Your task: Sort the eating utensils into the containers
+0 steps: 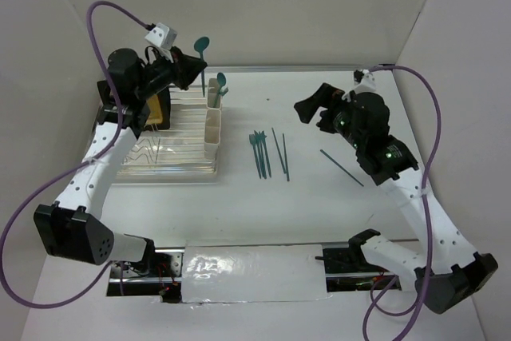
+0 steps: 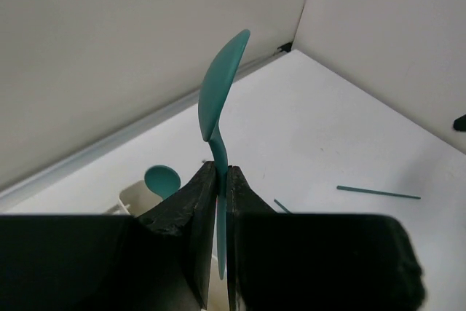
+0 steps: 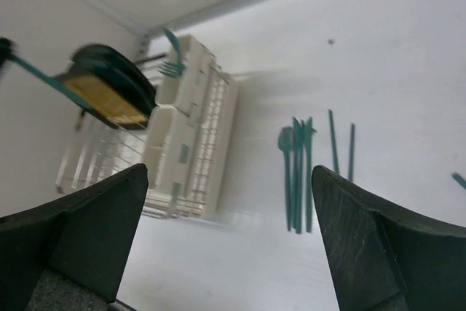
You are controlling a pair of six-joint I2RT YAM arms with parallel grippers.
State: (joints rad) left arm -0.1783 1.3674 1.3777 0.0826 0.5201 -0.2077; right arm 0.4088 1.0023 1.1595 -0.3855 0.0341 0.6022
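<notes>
My left gripper (image 1: 189,69) is shut on the handle of a dark teal spoon (image 1: 202,44) and holds it upright above the far cream-white cup (image 1: 215,98). In the left wrist view the spoon (image 2: 222,89) rises from between the shut fingers of the left gripper (image 2: 220,174). Another teal spoon (image 2: 162,179) stands in that cup. The near cup (image 1: 212,127) sits just in front of it. Several teal utensils (image 1: 260,154) lie in a cluster on the table; they also show in the right wrist view (image 3: 297,165). My right gripper (image 1: 308,110) is open and empty, raised to the right of them.
The cups stand at the right side of a clear wire dish rack (image 1: 172,145). A black-rimmed yellow plate (image 1: 158,109) stands in the rack's far left. Thin teal sticks (image 1: 281,152) lie beside the cluster, and one (image 1: 342,167) lies alone further right.
</notes>
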